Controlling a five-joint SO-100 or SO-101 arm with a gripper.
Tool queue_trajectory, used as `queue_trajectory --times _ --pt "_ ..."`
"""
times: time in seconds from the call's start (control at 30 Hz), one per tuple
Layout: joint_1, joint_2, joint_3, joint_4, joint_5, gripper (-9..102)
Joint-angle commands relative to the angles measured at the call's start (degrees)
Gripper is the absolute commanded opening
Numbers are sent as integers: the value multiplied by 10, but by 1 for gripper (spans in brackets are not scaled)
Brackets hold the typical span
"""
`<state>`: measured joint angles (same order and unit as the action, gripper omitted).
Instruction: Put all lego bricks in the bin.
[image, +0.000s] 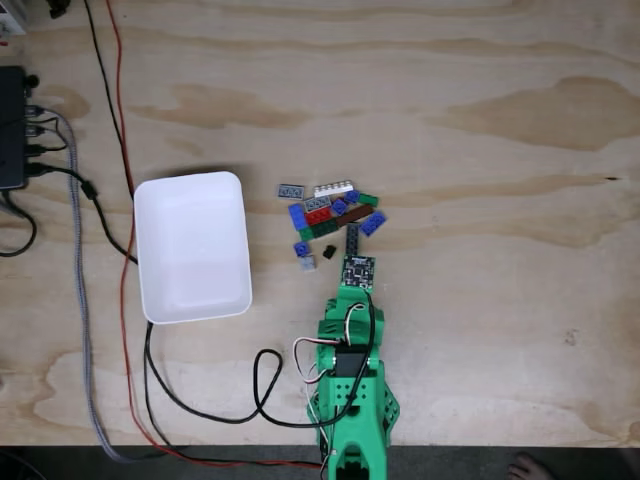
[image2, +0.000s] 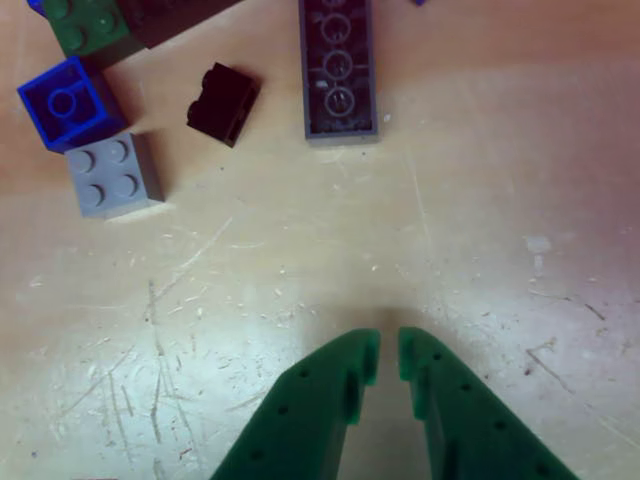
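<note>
In the fixed view, the green arm (image: 352, 395) is reaching up from the bottom edge of the wooden tabletop (image: 480, 150). The white bin (image: 192, 248) is sitting left of the middle, and nothing is showing inside it. The lego bricks (image: 330, 215) are lying in a small pile near the middle of the tabletop, just right of the bin but not touching it. A white brick (image: 334, 188) is lying at the top of the pile. Black and red cables (image: 105, 120) are running down the left side (a few are curling around the bin).

In the other view, the gripper (image2: 389, 352) is poking in from the bottom edge. Its two green fingertips are sitting very close together with just a thin gap, and they are holding nothing. Bare tabletop is lying under them. Toward the top edge, a long dark grey plate (image2: 339, 68) is lying straight ahead. A small black brick (image2: 222, 103) is sitting left of it. Further left, a blue brick (image2: 71, 102) is touching a grey brick (image2: 113, 176) below it. A green brick (image2: 90, 24) is peeking in at the top left corner.
</note>
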<state>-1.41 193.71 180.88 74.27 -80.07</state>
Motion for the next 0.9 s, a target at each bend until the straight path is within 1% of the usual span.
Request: queue_trajectory --times 0.0,0.77,0.87 --pt "1 -4 -5 18 -11 0" --pt "0 -9 -6 18 -11 0" --pt "-12 -11 -7 10 7 0"
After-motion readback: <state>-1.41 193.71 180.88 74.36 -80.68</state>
